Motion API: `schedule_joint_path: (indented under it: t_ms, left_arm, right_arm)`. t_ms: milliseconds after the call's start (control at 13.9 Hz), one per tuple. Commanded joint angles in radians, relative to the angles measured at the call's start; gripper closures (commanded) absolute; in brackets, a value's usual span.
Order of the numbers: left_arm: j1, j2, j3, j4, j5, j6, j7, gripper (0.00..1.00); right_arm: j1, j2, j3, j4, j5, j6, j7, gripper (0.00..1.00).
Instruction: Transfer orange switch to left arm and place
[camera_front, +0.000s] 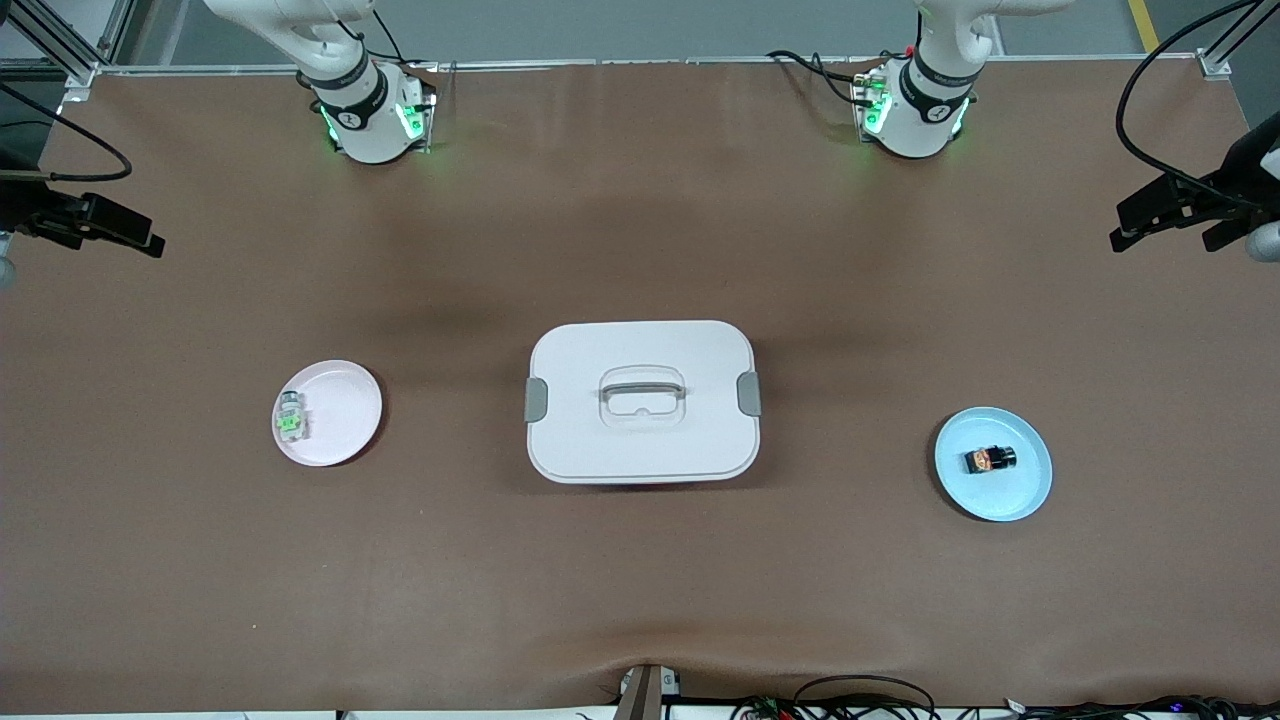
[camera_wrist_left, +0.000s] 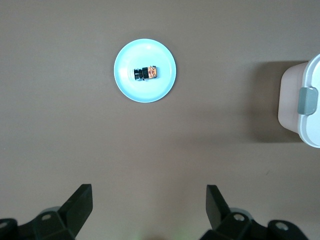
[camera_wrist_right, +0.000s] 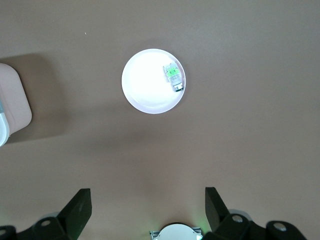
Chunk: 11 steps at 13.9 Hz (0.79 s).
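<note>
The orange switch is a tiny black block with an orange centre, lying on a light blue plate toward the left arm's end of the table. It also shows in the left wrist view. The white box with grey side latches sits closed at mid-table; its edge shows in the left wrist view and in the right wrist view. My left gripper is open and empty, high over bare table, apart from the blue plate. My right gripper is open and empty, high over bare table.
A pink plate toward the right arm's end holds a pale switch with a green centre, also in the right wrist view. Black mounted devices reach in at both table ends. Cables lie along the edge nearest the front camera.
</note>
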Motion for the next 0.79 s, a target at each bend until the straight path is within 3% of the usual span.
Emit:
schedule_joint_path:
  t_ms: [0,215,574,718]
  left_arm:
    - [0.003,-0.006,-0.001,0.001,0.005,0.002,0.012,0.00]
    - [0.004,-0.009,0.001,0.001,0.005,0.000,0.010,0.00]
    - [0.007,-0.012,0.001,-0.002,0.005,-0.002,0.009,0.00]
    - [0.007,-0.012,0.001,-0.002,0.005,-0.002,0.010,0.00]
  right_arm:
    - [-0.019,-0.052,0.020,-0.064,-0.013,0.037,-0.001,0.00]
    - [-0.019,-0.100,0.020,-0.133,-0.017,0.094,-0.004,0.00]
    - [-0.014,-0.099,0.022,-0.126,-0.037,0.094,-0.008,0.00]
    - [-0.014,-0.096,0.049,-0.110,-0.069,0.086,-0.008,0.00]
